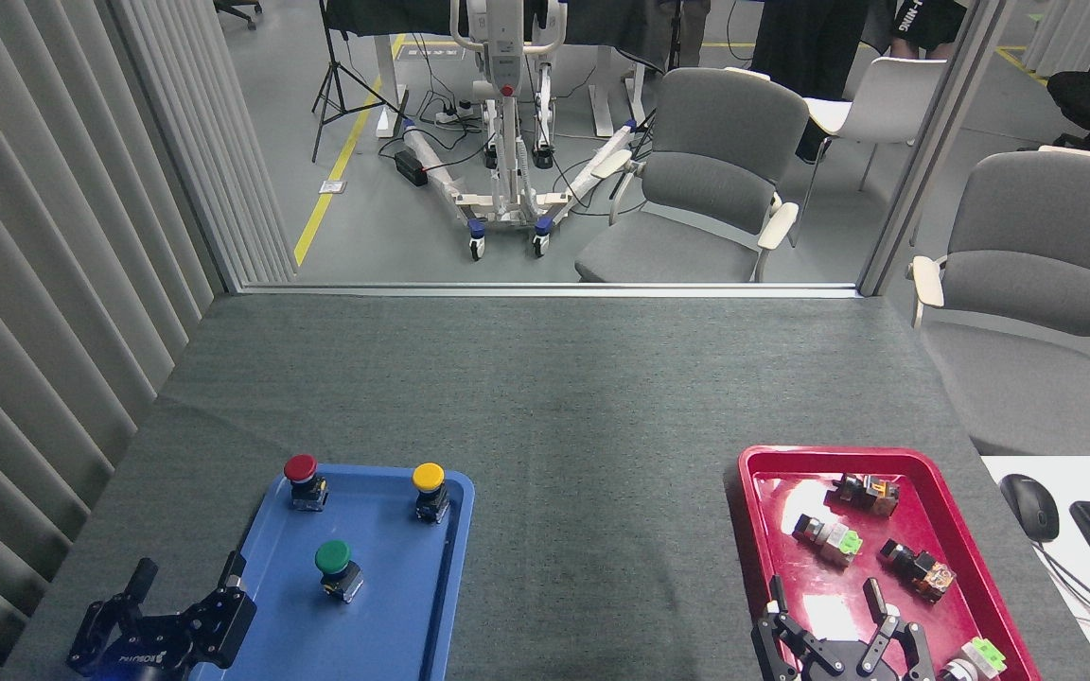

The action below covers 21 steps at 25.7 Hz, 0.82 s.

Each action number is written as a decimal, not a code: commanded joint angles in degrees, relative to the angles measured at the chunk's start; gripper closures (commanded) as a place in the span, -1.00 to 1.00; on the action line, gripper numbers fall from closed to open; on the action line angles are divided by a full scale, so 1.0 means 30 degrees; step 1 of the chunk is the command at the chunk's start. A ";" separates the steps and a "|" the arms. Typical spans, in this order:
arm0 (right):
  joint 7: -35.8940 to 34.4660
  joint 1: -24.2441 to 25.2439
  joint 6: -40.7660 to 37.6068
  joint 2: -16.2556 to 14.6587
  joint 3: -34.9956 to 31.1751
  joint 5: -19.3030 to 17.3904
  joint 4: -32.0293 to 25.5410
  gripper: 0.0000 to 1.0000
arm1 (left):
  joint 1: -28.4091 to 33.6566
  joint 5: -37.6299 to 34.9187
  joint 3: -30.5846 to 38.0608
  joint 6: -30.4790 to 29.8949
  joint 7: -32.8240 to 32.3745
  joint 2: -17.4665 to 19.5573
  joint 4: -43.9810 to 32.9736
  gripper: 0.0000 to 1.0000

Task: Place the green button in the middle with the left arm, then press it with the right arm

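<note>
Risk of a wrong pick: green button (335,567) stands upright in the blue tray (446,605), just right of the released left gripper (185,582), with red button (303,480) and yellow button (430,490) beyond it; right gripper (824,601), also released, waits over the red tray (971,558).

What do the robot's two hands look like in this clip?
Both are black with two jointed fingers each. The left hand has a blocky body with white lettering. The right hand looks alike, with no lettering visible. No cables show.
</note>
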 commanded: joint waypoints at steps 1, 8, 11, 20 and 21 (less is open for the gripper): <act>0.0003 0.0000 -0.0065 -0.0039 0.0000 -0.0013 -0.0027 -0.99 | 0.0060 0.0058 0.0000 -0.0242 0.0197 0.0047 0.0013 -1.00; 0.0003 0.0000 -0.0094 -0.0069 0.0000 -0.0013 0.0002 -0.99 | 0.0002 0.0087 0.0000 -0.0594 0.0344 -0.0129 -0.0016 -1.00; 0.0003 0.0000 -0.0094 -0.0069 -0.0030 -0.0013 0.0002 -0.99 | 0.0060 0.0000 -0.0029 -0.0653 0.0345 0.0018 -0.0046 -1.00; 0.0003 -0.0029 -0.0094 -0.0069 -0.0030 -0.0043 0.0207 -0.99 | 0.0090 0.0000 -0.0029 -0.0770 0.0461 -0.0011 -0.0104 -1.00; 0.0003 -0.0029 -0.0094 -0.0069 -0.0030 -0.0043 0.0207 -0.99 | 0.0090 0.0000 -0.0029 -0.0799 0.0461 0.0018 -0.0104 -1.00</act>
